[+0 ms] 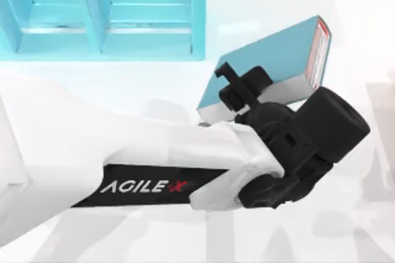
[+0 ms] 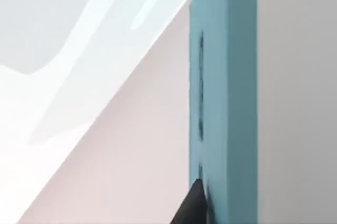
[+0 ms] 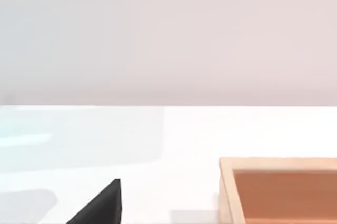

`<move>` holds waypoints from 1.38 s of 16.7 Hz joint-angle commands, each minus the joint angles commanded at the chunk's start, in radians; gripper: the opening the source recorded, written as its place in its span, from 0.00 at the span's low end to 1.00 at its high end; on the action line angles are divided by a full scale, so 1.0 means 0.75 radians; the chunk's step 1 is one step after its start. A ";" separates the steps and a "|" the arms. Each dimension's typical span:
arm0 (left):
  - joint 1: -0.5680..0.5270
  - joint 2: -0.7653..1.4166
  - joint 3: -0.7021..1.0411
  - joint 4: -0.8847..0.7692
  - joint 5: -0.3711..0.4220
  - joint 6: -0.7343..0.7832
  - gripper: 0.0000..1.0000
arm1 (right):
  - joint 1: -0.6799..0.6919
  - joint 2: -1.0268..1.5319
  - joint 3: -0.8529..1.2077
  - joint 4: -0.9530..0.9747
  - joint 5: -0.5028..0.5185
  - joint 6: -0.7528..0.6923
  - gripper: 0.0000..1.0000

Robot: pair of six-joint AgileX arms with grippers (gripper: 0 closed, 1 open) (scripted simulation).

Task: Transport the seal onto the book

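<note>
The book (image 1: 278, 53) lies tilted on the white table at the upper right, teal cover up, with its whitish, red-marked spine toward the right. My left arm reaches across from the left, and my left gripper (image 1: 237, 87) hangs over the book's lower-left corner. The seal is hidden. In the left wrist view a black tip of my left gripper (image 2: 194, 205) sits close against a teal edge (image 2: 224, 98); I cannot tell what that edge belongs to. A black part of my right gripper (image 3: 100, 205) shows above the table in the right wrist view.
A large teal shelf unit (image 1: 197, 16) with compartments stands at the back left, close to the book's left corner. A wooden tray (image 3: 226, 187) rests on the table near my right gripper.
</note>
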 joint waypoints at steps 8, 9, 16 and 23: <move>-0.084 0.221 0.107 0.086 -0.219 0.762 0.00 | 0.000 0.000 0.000 0.000 0.000 0.000 1.00; -0.088 0.233 0.113 0.093 -0.232 0.796 0.00 | 0.000 0.000 0.000 0.000 0.000 0.000 1.00; -0.085 0.239 0.106 0.095 -0.236 0.814 0.00 | 0.000 0.000 0.000 0.000 0.000 0.000 1.00; -0.099 0.241 0.106 0.073 -0.247 0.792 0.00 | 0.000 0.000 0.000 0.000 0.000 0.000 1.00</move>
